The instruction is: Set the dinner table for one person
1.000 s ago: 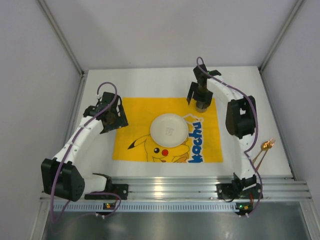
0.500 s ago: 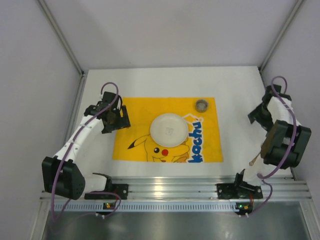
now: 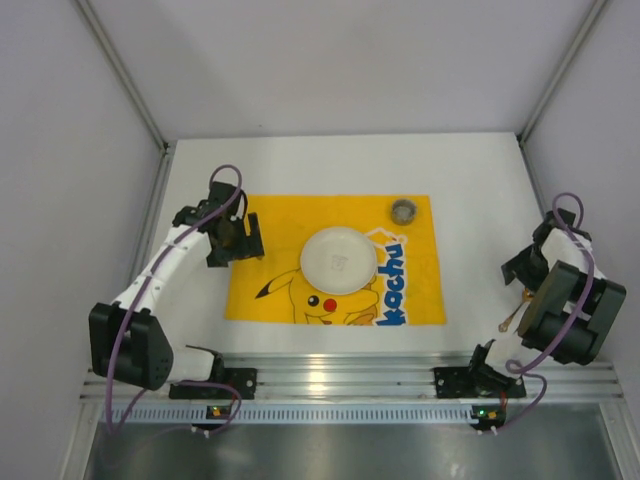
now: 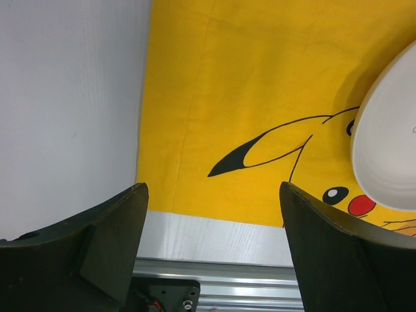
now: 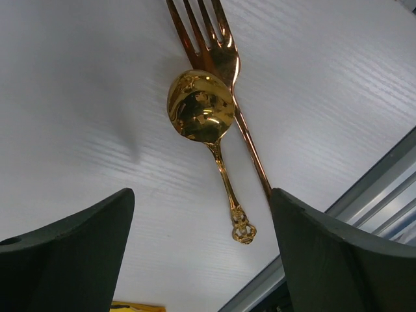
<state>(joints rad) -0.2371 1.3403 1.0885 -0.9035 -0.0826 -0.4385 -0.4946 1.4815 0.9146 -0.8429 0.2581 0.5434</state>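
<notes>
My right claw (image 5: 200, 218) hung spread wide, grasping nothing, just above a gold spoon (image 5: 201, 107) lying against a gold fork (image 5: 218, 52) near the 4 o'clock edge of the white surface (image 5: 78, 97). Both looked thin, stiff, light and slick; I judged the spoon's narrow handle the best hold. My left claw (image 4: 213, 195) gaped empty over the yellow cloth (image 4: 247, 78) at 9 o'clock.

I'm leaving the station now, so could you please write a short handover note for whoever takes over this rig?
Both are open and empty: left gripper above the left edge of the yellow cloth, right gripper above the spoon and fork, which lie together on the bare table near its right edge.
Done: cloth laid, plate at its centre, cup at its far right corner.
Left: place fork and spoon beside the plate.
</notes>
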